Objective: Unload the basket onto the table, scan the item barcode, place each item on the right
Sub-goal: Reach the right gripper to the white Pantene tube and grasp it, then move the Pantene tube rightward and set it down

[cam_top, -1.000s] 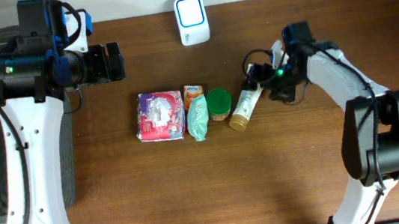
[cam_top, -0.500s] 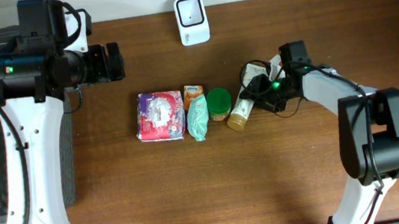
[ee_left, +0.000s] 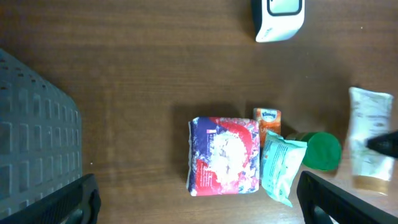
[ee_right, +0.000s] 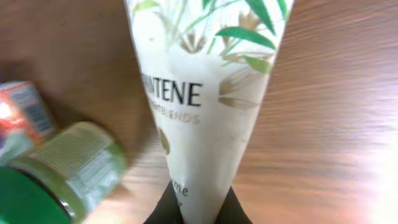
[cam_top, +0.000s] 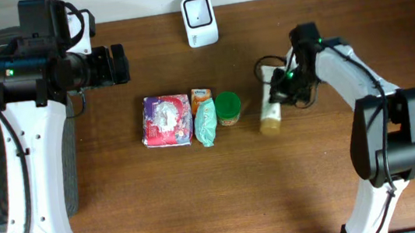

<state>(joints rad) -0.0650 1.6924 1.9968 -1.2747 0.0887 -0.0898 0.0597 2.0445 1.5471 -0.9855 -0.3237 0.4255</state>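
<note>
- The right gripper is clamped on the middle of the Pantene tube's body; in the wrist view its dark fingertips press in from either side of the body.
- The tube lies to the right of the green jar, near it but apart, with its cap end pointing toward the near edge; I cannot tell whether it is off the table yet.
- The scanner stands at the far edge, well apart, up and to the left of the tube.
- A pinch at mid-body probably lets the tube swing; a straight lift and a slow carry should keep it steady and clear of the jar.
- Only the printed front shows and no barcode is visible; it likely sits on the back, so the wrist should roll that side toward the scanner window and hold it square.
- The left gripper hangs at the far left with fingers spread wide, holding nothing; it sits well clear of the carry path.
</note>
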